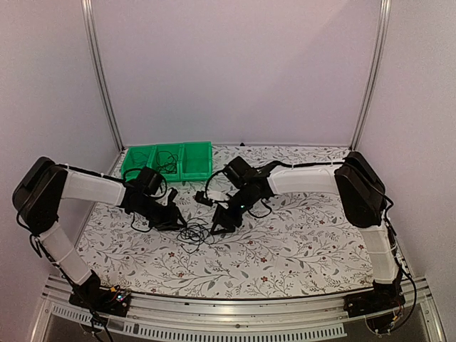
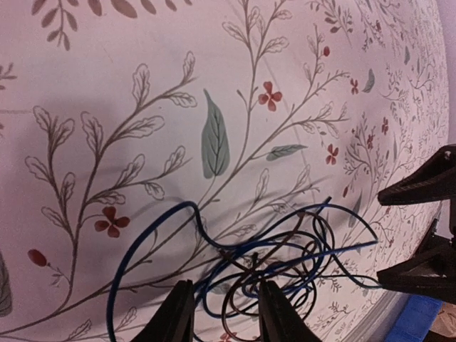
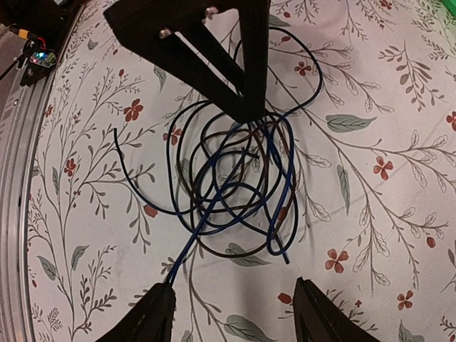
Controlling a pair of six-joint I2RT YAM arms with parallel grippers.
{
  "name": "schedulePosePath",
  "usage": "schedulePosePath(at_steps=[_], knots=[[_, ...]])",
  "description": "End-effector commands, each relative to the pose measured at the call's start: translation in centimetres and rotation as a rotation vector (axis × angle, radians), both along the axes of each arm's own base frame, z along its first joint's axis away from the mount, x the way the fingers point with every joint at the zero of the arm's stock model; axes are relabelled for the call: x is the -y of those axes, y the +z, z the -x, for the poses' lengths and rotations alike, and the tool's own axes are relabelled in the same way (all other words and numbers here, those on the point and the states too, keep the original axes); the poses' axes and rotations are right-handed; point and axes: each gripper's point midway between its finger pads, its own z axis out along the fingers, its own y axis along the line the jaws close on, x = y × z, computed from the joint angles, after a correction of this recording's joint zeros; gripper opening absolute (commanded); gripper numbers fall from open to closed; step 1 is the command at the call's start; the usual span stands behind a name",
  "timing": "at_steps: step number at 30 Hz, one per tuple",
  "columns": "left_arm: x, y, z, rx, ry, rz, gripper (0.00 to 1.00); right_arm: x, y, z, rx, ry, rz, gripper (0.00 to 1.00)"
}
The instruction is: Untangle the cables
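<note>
The cables (image 1: 194,233) are a small tangle of thin black and blue wires on the flowered cloth between the two grippers. In the left wrist view the bundle (image 2: 285,256) lies at and just past my left gripper (image 2: 226,313), which is open with several loops between its fingers. In the right wrist view the bundle (image 3: 235,178) lies ahead of my right gripper (image 3: 235,317), which is partly open. One blue wire runs to its left finger (image 3: 153,313). The left gripper (image 3: 214,57) comes down onto the bundle's far side. In the top view the left gripper (image 1: 179,222) and right gripper (image 1: 217,224) flank the tangle.
A green bin (image 1: 196,171) with three compartments stands at the back left, with thin wires in its middle part. A small black piece with a wire (image 1: 203,198) is part of the right arm. The table's metal front rail (image 3: 14,178) is well in front of the bundle.
</note>
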Motion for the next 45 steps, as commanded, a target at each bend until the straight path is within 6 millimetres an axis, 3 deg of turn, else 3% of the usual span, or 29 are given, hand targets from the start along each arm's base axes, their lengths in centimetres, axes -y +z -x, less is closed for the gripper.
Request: schedulePosePath(at_steps=[1, 6, 13, 15, 20, 23, 28, 34, 39, 45], knots=[[1.1, 0.0, -0.4, -0.014, -0.010, 0.024, 0.28, -2.2, 1.1, -0.2, 0.018, 0.018, -0.059, 0.62], [1.1, 0.0, -0.7, -0.015, -0.013, 0.017, 0.19, -3.7, 0.9, -0.8, 0.026, 0.022, -0.086, 0.63], [1.2, 0.6, -0.5, -0.007, -0.026, 0.026, 0.02, -4.4, -1.5, -0.6, -0.024, 0.034, -0.091, 0.65], [1.1, 1.2, -0.4, 0.006, -0.031, 0.030, 0.00, -4.8, -2.1, -0.9, -0.043, 0.010, -0.088, 0.60], [0.2, 2.2, 0.3, 0.028, -0.022, 0.006, 0.00, -5.2, -3.3, -1.6, -0.059, -0.036, -0.071, 0.30], [-0.3, 1.9, 0.7, 0.013, 0.002, -0.008, 0.21, -5.2, -3.7, -1.7, -0.065, -0.046, -0.066, 0.16], [-0.1, -0.1, 1.7, -0.088, 0.023, 0.007, 0.24, -5.0, -4.3, -1.8, -0.074, -0.068, -0.049, 0.17], [1.3, -0.4, 1.2, -0.115, 0.028, 0.074, 0.18, -4.6, -4.6, -2.1, -0.057, -0.092, -0.031, 0.21], [1.6, -0.7, 1.6, -0.169, 0.021, 0.084, 0.21, -4.3, -4.7, -3.0, -0.016, -0.128, -0.014, 0.24], [1.8, -0.4, 1.9, -0.180, 0.003, 0.098, 0.09, -4.1, -5.0, -3.1, -0.005, -0.142, -0.001, 0.25]])
